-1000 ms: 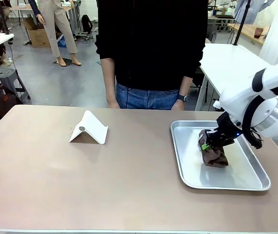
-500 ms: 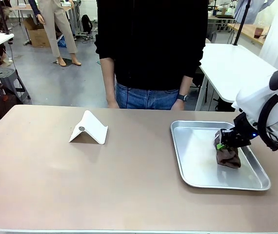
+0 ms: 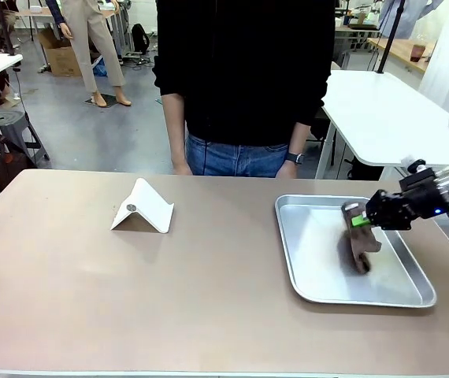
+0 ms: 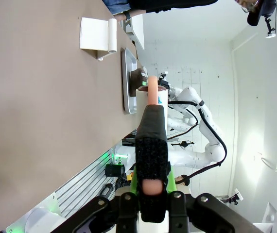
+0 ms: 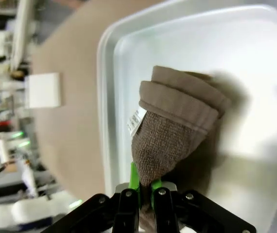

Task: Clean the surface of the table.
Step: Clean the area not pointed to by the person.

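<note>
Table [image 3: 209, 299] spans my front view, tan top, with a white folded card [image 3: 143, 207] standing left of centre and a metal tray [image 3: 287, 236] lying on its right side. My right gripper [image 3: 358, 221] is clamped on a brown cloth [image 3: 358, 250] that hangs from the fingers over the tray, inside its rim. My left gripper [image 4: 151, 97] has its fingers pressed together, well clear of the tabletop; a person [image 3: 244, 79] stands at the far edge.

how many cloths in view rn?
1. A brown cloth, pinched in the right gripper over the metal tray on the table's right side. No other cloth is visible.
</note>
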Motion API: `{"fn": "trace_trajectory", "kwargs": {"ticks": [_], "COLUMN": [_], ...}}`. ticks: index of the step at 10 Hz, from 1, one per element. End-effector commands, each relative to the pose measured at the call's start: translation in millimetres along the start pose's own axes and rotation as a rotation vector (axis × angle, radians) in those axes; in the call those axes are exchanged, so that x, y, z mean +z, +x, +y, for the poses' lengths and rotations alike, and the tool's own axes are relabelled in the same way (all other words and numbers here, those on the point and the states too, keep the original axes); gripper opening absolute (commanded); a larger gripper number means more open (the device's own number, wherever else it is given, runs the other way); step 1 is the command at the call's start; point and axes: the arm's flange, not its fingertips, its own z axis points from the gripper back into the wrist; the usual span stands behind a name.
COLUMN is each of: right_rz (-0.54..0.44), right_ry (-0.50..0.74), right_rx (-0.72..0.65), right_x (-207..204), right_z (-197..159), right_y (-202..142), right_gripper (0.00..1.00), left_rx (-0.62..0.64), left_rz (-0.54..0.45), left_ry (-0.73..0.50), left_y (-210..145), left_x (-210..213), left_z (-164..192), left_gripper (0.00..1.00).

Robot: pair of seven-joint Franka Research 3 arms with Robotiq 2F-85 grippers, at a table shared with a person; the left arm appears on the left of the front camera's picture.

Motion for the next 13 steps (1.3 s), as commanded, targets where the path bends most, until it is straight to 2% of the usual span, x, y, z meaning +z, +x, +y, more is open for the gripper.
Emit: {"fn": "trace_trajectory", "kwargs": {"ticks": [1,3,4,5,6,8,11,12,13], "right_rz": [0.064,0.112,0.110,0.079,0.101,0.081,-0.091,-0.063,-0.040], "right_ry": [0.273,0.546,0.638,0.679,0.712,0.686,0.626,0.589,0.658], "right_rx": [0.009,-0.011,-0.046,-0.051,-0.095,-0.171,-0.172,-0.143,-0.160], "right_x": [28.8,54.9,65.7,77.9,91.7,123.6,157.1,151.1,167.8], "right_z": [-9.1,-6.0,-6.9,-7.3,-5.5,4.5,17.3,13.8,-3.0], "right_y": [-15.0,-26.3,-32.1,-40.2,-51.7,-80.5,-119.8,-122.2,-71.9], "right_gripper": [0.04,0.04,0.04,0.04,0.04,0.04,0.04,0.04,0.04], "left_rx": [0.007,0.007,0.007,0.007,0.007,0.007,0.007,0.007,0.007], "left_rz": [-0.012,-0.012,-0.012,-0.012,-0.012,-0.012,-0.012,-0.012,-0.012], "left_ry": [-0.011,-0.011,-0.011,-0.011,-0.011,-0.011,-0.011,-0.011,-0.011], "left_y": [1.2,1.2,1.2,1.2,1.2,1.2,1.2,1.2,1.2], "left_x": [0.3,0.3,0.3,0.3,0.3,0.3,0.3,0.3,0.3], "left_z": [-3.9,-3.9,-3.9,-3.9,-3.9,-3.9,-3.9,-3.9,-3.9], "left_gripper": [0.22,0.22,0.22,0.22,0.22,0.22,0.22,0.22,0.22]}}
